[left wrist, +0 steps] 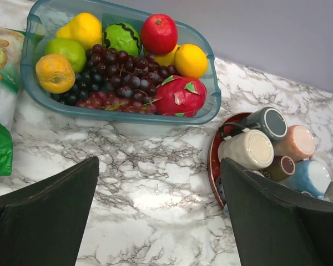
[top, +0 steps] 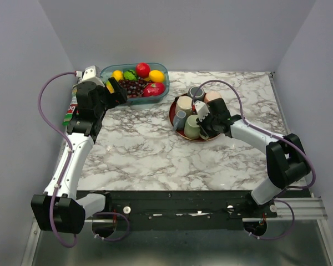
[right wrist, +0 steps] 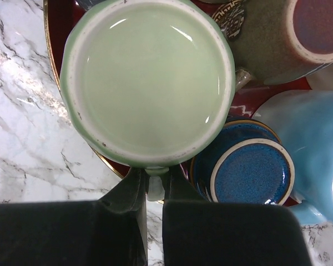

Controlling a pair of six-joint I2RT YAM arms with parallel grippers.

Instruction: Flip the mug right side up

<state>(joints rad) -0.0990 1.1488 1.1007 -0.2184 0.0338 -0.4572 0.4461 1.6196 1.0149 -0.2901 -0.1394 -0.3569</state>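
Note:
A pale green mug (right wrist: pixel 147 77) stands upside down on the red tray (right wrist: pixel 54 22), its base facing the right wrist camera. My right gripper (right wrist: pixel 155 185) is shut on this mug's handle, one finger on each side of it. From above, the green mug (top: pixel 192 127) sits at the tray's near edge with the right gripper (top: pixel 203 123) beside it. My left gripper (top: pixel 117 94) hovers open by the fruit container, and in the left wrist view the left gripper (left wrist: pixel 161 213) holds nothing over bare marble.
Other mugs crowd the tray (top: pixel 197 139): a dark blue one (right wrist: pixel 250 172), a light blue one (right wrist: pixel 311 138), a brown one (right wrist: pixel 277 39), a cream one (top: pixel 183 104). A teal fruit container (top: pixel 108 70) stands at the back left, with a snack bag (top: pixel 72 109) at the left edge.

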